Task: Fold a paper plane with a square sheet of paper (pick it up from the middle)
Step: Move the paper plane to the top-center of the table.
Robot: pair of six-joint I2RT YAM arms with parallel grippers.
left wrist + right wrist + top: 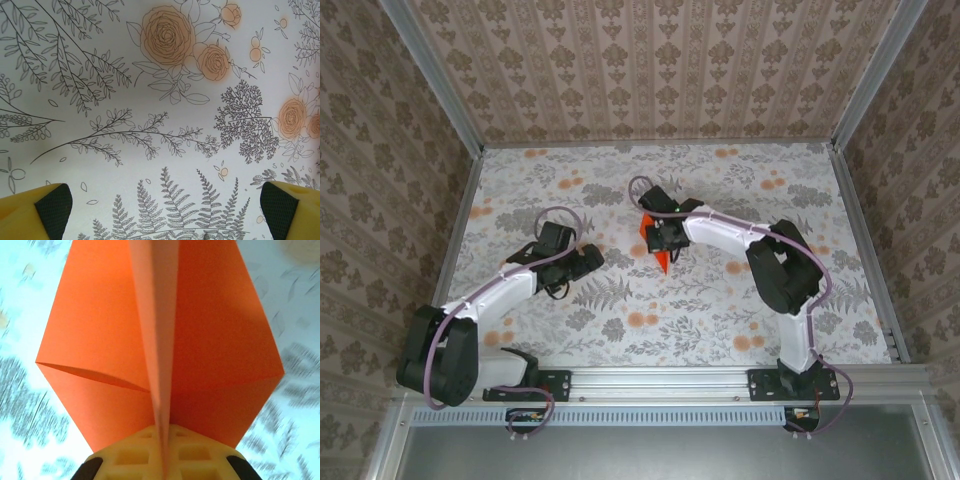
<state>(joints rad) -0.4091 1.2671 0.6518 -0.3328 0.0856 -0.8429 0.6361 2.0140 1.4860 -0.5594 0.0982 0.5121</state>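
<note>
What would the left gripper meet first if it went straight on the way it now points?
Most likely the flowered table surface, lying ahead between the left gripper's open fingers. From above, the orange paper in the right gripper sits roughly further along that heading, though depth is unclear.

top external: overhead, facing down | wrists: close above table [720, 300]; shared: table
</note>
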